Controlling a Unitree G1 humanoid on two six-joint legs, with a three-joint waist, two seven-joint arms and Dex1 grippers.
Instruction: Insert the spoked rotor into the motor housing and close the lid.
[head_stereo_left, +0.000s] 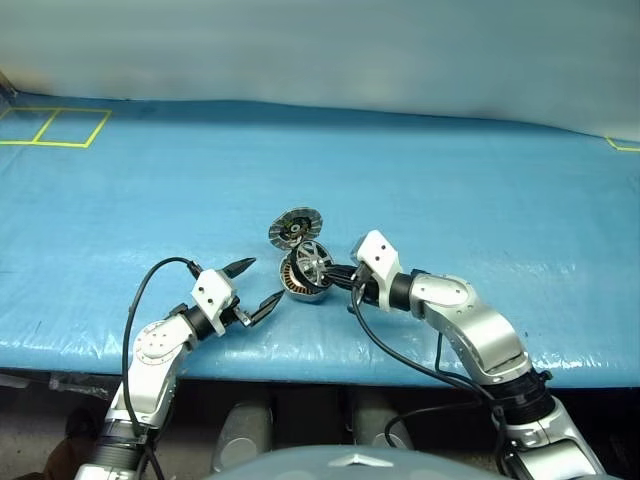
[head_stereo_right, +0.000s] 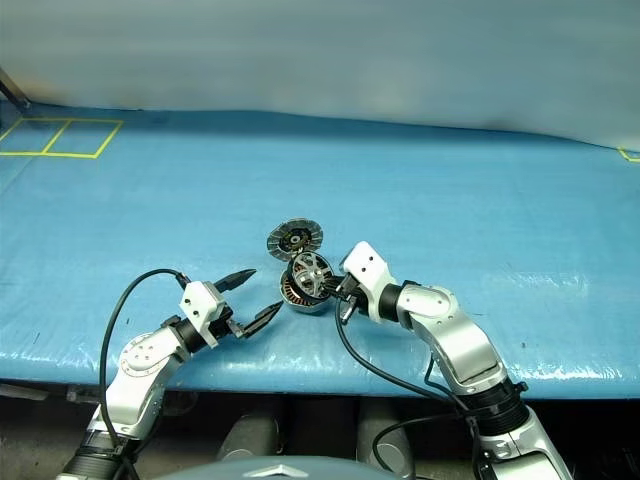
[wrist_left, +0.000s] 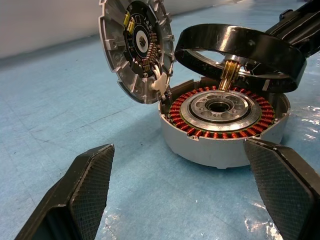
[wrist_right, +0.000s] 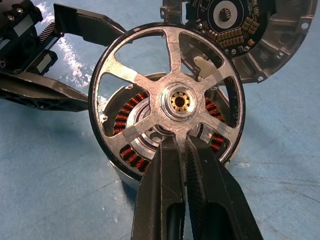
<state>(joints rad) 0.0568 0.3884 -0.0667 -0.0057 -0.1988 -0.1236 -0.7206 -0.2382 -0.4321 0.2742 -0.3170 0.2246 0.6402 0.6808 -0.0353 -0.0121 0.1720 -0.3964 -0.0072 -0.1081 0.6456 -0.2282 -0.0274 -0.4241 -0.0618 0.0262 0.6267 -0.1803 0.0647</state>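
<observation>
The motor housing (wrist_left: 220, 142), a silver cup ringed with copper windings, stands on the blue cloth with the lid (wrist_left: 137, 47) hinged upright at its far side, ribbed inner face showing. My right gripper (wrist_right: 181, 142) is shut on the spoked rotor (wrist_right: 175, 80), gripping a spoke near the hub. The rotor (wrist_left: 240, 50) hangs tilted just above the housing, its brass shaft pointing down at the central hub. On the housing's left, my left gripper (head_stereo_left: 263, 281) stands open, its fingers (wrist_left: 82, 190) wide apart and holding nothing.
A blue cloth (head_stereo_left: 450, 190) covers the table, and its front edge (head_stereo_left: 320, 365) runs just below both arms. Yellow tape squares (head_stereo_left: 55, 125) lie at the far left. Black cables (head_stereo_left: 140, 300) loop from each wrist.
</observation>
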